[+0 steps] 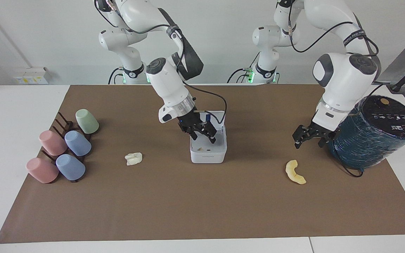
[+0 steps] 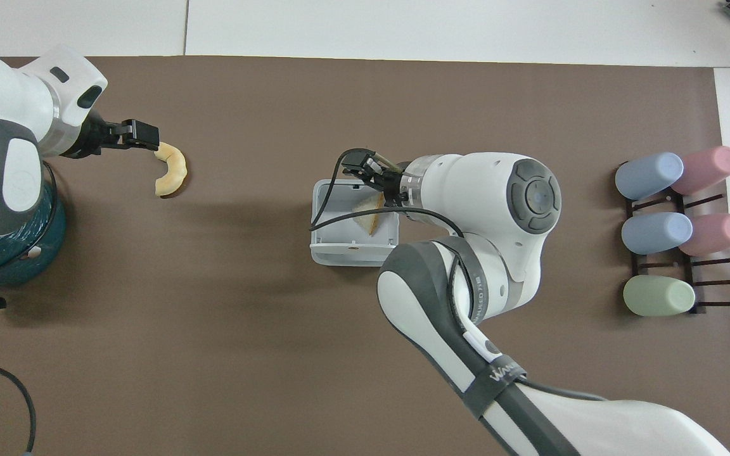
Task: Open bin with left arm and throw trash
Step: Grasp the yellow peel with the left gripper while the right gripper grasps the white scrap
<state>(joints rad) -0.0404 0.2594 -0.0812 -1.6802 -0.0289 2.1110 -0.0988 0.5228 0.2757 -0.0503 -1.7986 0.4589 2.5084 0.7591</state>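
**Pincers after one scrap is binned, two remain**

Facing view: right pincer (image 1: 202,134) hangs open and empty over the bin (image 1: 208,151), whose raised lid stands on the side nearer the robots; the pale wedge (image 1: 199,149) lies inside. Left pincer (image 1: 307,138) hovers open near the yellow crescent (image 1: 295,172), beside the teal cylinder (image 1: 373,135). A white wad (image 1: 133,158) lies on the table (image 1: 202,211) between bin and cups (image 1: 63,149).

Overhead view: left pincer (image 2: 143,134) covers the crescent's (image 2: 170,168) tip. For a good pick, it should likely centre across the curve, then descend.
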